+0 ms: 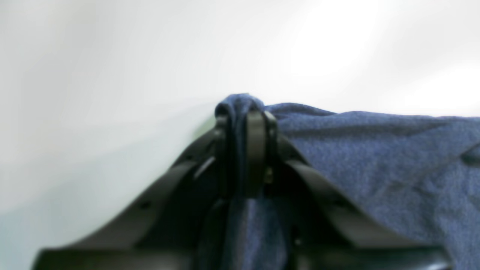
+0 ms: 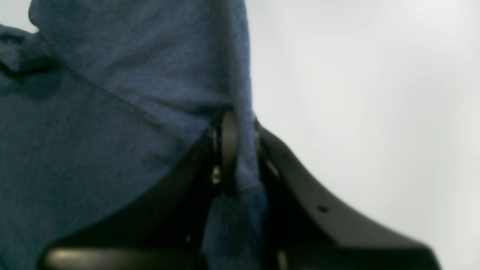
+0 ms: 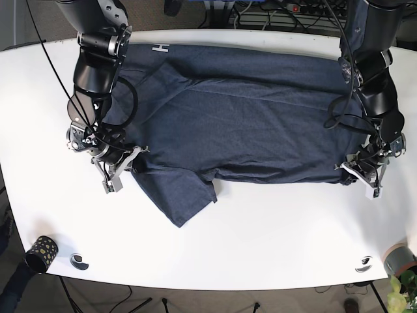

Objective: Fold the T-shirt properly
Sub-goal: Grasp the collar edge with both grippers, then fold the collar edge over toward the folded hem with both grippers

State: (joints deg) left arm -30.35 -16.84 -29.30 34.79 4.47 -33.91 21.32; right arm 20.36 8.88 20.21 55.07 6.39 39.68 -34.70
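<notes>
only white "h" [image 3: 160, 47] legible beside t-shirt [image 3: 247, 130] collar.

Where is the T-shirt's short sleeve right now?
In the base view, the sleeve lies flat on the white table, at the T-shirt's lower left, just right of the right gripper.

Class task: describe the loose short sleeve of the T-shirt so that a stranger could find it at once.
Start at the white table, where a dark blue T-shirt lies spread. Follow its near edge towards the right pincer. The sleeve is the only flap jutting from that edge onto bare table.
</notes>
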